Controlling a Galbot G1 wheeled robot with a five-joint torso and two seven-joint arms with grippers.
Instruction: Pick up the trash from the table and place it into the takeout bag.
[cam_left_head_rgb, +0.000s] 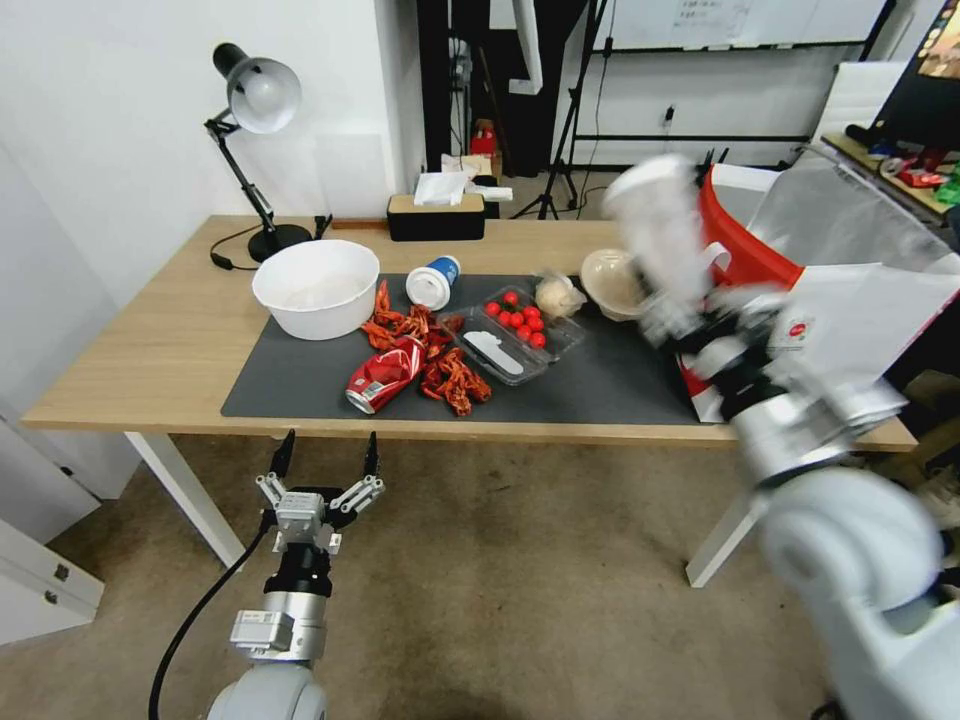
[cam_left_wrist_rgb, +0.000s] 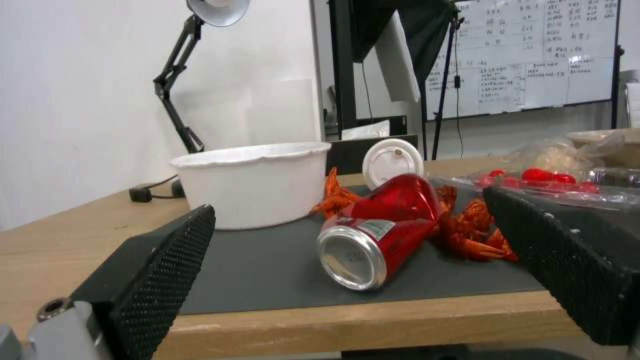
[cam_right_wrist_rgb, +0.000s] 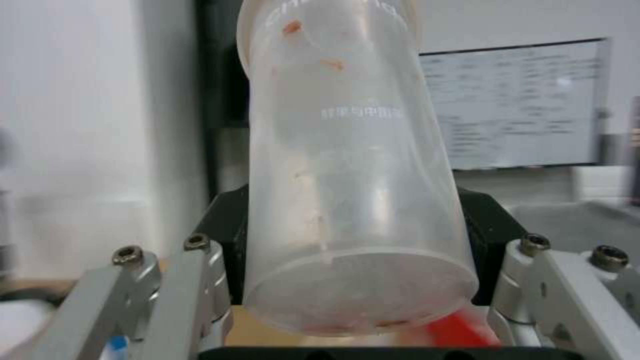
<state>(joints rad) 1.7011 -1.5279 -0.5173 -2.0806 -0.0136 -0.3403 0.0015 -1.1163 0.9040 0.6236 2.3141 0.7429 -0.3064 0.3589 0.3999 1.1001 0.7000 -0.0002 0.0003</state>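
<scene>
My right gripper (cam_left_head_rgb: 672, 300) is shut on the clear plastic cup (cam_right_wrist_rgb: 347, 165), held in the air over the table's right part, just left of the takeout bag (cam_left_head_rgb: 830, 290); the same clear plastic cup (cam_left_head_rgb: 655, 225) is motion-blurred in the head view. On the dark mat lie the crushed red soda can (cam_left_head_rgb: 384, 374), the blue-and-white paper cup (cam_left_head_rgb: 432, 281) on its side, the beige round bowl (cam_left_head_rgb: 612, 283) and a crumpled clear wrapper (cam_left_head_rgb: 556, 295). My left gripper (cam_left_head_rgb: 326, 452) is held open in front of the table's front edge, facing the can (cam_left_wrist_rgb: 373, 232).
A big white bowl (cam_left_head_rgb: 316, 287), red crayfish shells (cam_left_head_rgb: 445, 375) and a clear tray of cherry tomatoes (cam_left_head_rgb: 515, 330) share the mat. A black desk lamp (cam_left_head_rgb: 255, 120) and a tissue box (cam_left_head_rgb: 436, 214) stand along the back of the table (cam_left_head_rgb: 140, 340).
</scene>
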